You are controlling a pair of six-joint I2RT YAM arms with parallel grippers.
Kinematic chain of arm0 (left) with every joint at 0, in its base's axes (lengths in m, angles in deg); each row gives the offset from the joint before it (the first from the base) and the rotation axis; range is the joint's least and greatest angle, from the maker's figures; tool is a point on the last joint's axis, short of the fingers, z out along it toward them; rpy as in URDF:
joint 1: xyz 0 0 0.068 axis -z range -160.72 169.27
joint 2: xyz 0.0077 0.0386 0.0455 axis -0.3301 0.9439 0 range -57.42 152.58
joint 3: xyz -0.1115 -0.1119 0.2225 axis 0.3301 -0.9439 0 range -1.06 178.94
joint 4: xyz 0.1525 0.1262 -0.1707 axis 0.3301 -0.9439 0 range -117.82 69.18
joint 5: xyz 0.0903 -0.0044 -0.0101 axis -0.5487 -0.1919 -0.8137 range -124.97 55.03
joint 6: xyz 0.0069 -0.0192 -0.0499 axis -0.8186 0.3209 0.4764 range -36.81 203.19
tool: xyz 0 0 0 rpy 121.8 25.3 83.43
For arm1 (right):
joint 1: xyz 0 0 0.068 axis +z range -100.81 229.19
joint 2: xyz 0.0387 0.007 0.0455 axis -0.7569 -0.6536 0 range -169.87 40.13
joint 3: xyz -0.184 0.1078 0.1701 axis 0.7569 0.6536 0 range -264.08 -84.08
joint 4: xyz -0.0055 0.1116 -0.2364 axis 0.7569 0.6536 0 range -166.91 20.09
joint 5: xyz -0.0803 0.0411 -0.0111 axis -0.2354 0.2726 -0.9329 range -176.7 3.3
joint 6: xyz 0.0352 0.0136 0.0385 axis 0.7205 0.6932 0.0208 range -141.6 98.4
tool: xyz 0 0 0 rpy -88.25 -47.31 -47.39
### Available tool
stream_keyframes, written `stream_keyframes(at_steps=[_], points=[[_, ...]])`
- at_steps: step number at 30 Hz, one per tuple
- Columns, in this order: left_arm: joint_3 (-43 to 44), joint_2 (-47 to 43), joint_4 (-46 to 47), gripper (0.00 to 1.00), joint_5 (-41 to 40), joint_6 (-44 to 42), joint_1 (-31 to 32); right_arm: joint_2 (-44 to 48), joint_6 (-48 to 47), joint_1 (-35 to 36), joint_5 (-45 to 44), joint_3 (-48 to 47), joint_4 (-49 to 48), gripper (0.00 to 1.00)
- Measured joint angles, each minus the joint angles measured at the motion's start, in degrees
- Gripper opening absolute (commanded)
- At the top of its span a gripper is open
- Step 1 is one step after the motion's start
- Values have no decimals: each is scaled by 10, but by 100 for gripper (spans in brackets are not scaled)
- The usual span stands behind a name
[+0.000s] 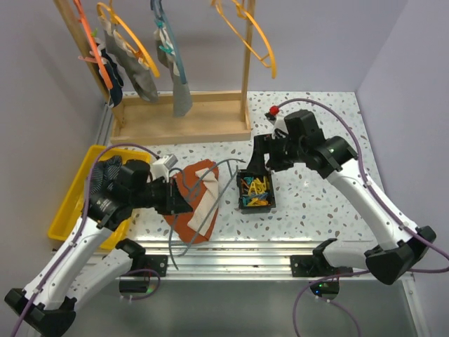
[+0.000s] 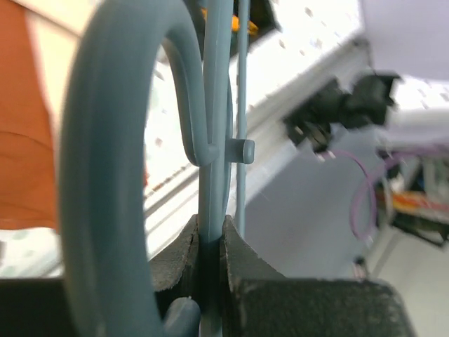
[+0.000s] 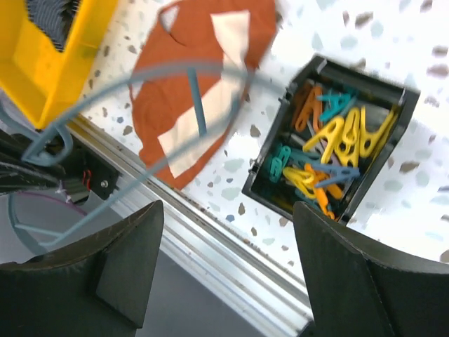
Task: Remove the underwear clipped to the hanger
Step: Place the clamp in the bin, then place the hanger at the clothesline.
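Of the 3 cameras, the top one looks down from above and behind me over the whole table (image 1: 295, 217). My left wrist camera is pressed close to the hanger (image 2: 214, 105). My right wrist camera looks down from nearer, sharing the clip box (image 3: 365, 72) and rust-brown underwear (image 3: 161, 98) with the top view.

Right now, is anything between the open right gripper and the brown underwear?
Only the grey hanger, whose thin bars cross over the brown underwear. The right gripper hangs above the clip box beside it.
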Motion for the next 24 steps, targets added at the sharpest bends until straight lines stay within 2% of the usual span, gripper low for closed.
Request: stream_keyframes(at_steps=[6, 10, 18, 24], points=[[-59, -99, -1, 0, 179, 8, 0, 25, -93, 0, 52, -50, 13, 82], [-75, -142, -5, 0, 262, 15, 0, 18, -147, 0, 130, -71, 45, 84], [-53, -131, -52, 0, 311, -26, 0, 3, -165, 0, 372, -35, 46, 78], [-33, -126, -70, 0, 319, -42, 0, 14, -152, 1, 434, 38, 42, 78]])
